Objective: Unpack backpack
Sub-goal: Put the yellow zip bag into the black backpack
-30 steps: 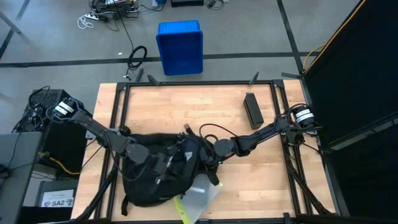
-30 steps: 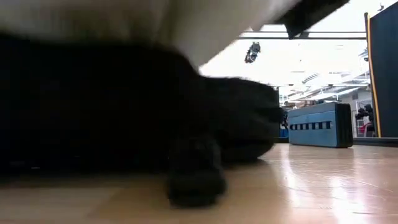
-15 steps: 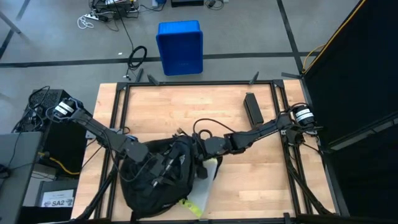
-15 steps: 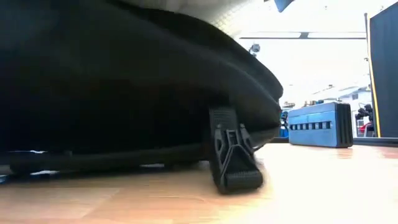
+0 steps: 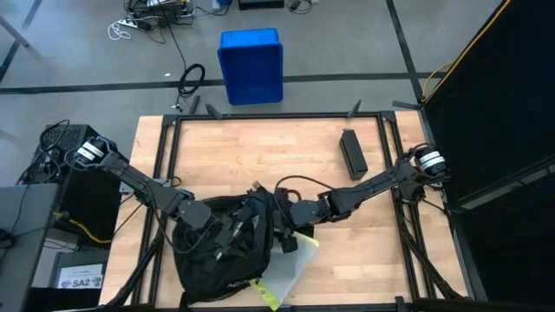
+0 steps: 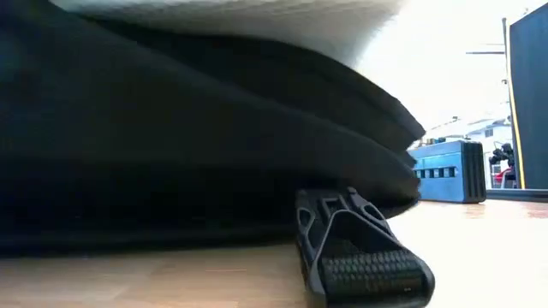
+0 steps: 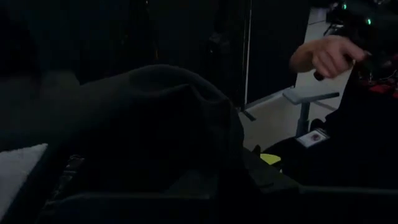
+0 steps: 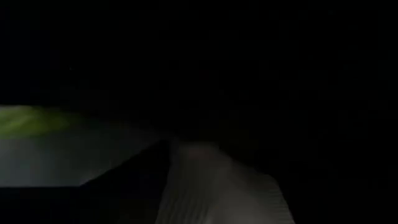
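Large black soft fabric backpack (image 5: 221, 247) slumped at the near left of the pale wooden tabletop (image 5: 260, 156), a flat pale grey item with a yellow-green edge (image 5: 282, 276) poking from its near side. Left claw (image 5: 227, 236) clamped shut on the backpack's fabric; right claw (image 5: 288, 227) at the opening, fingers impossible to tell. Best to pin the fabric while drawing contents rightward. Near edge close; bare boards far and right.

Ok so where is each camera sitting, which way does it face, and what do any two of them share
High: overhead, facing down on backpack, left gripper, right gripper.
Low: tabletop height, facing across; backpack, buckle; no arm visible.
Left wrist: faces backpack fabric; a person's hand beyond.
Right wrist: dark; pale sheet.
Shared: high and low both show the black case.
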### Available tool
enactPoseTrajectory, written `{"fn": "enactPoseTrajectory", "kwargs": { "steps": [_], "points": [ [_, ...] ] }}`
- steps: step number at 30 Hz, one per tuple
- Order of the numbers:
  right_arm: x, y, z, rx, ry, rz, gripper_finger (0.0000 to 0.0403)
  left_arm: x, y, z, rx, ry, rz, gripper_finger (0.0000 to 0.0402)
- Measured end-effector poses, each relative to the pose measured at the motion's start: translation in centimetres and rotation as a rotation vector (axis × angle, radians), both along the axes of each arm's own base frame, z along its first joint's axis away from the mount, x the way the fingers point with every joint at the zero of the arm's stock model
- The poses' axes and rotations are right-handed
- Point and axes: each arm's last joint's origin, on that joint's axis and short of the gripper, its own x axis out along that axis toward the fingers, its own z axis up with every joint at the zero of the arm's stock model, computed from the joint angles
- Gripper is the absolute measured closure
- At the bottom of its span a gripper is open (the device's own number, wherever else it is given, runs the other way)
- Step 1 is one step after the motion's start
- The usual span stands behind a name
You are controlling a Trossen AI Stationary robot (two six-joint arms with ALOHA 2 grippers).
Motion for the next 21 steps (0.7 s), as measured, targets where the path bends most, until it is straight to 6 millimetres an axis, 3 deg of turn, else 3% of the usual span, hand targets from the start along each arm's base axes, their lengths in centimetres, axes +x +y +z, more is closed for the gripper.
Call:
{"fn": "enactPoseTrajectory", "kwargs": {
  "steps": [4,10,16,21],
  "points": [
    [-2.3,1.0,2.7,-0.051,-0.010,-0.023,0.0120,0.0,0.0,0.0,0.000,-0.001,-0.001,0.0402],
    [-6.4,3.5,5.6,-0.064,0.002,0.020,0.0142,0.0,0.0,0.0,0.004,0.002,0.012,0.0402],
    [-10.3,7.3,5.1,-0.046,0.126,0.127,0.0169,0.0,0.1,-0.1,0.009,0.004,0.039,0.0402],
    [-12.1,9.5,4.7,0.003,0.143,0.110,0.0175,0.1,0.2,-0.1,0.017,0.004,0.086,0.0402]
  ]
}}
